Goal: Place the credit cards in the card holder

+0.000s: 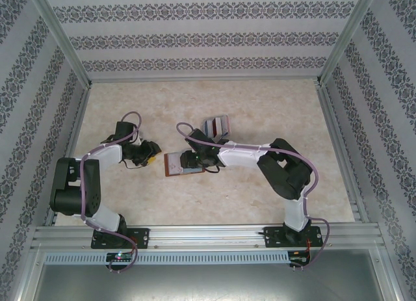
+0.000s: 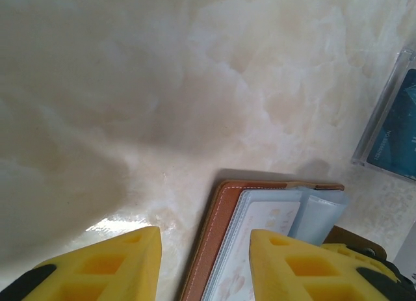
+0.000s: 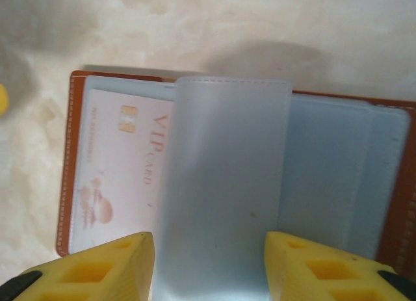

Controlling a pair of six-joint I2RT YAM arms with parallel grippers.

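The card holder point(image 1: 174, 164) lies open on the table, brown outside with grey-blue clear sleeves point(image 3: 325, 177) inside. A pale card printed VIP point(image 3: 120, 171) sits in its left sleeve. One sleeve page point(image 3: 221, 184) stands raised between the fingers of my right gripper point(image 3: 209, 268), whose jaws are apart just above the holder's middle. My left gripper point(image 2: 205, 265) is open, low over the table just left of the holder. More credit cards point(image 1: 216, 125) rest in a clear case behind the holder; a blue card point(image 2: 396, 129) shows through it.
Patterned walls with metal rails point(image 1: 338, 119) enclose the marbled table point(image 1: 260, 106) on three sides. Both arms reach toward the table's middle, and their grippers point(image 1: 153, 155) point(image 1: 195, 159) are close together, only the right one over the holder.
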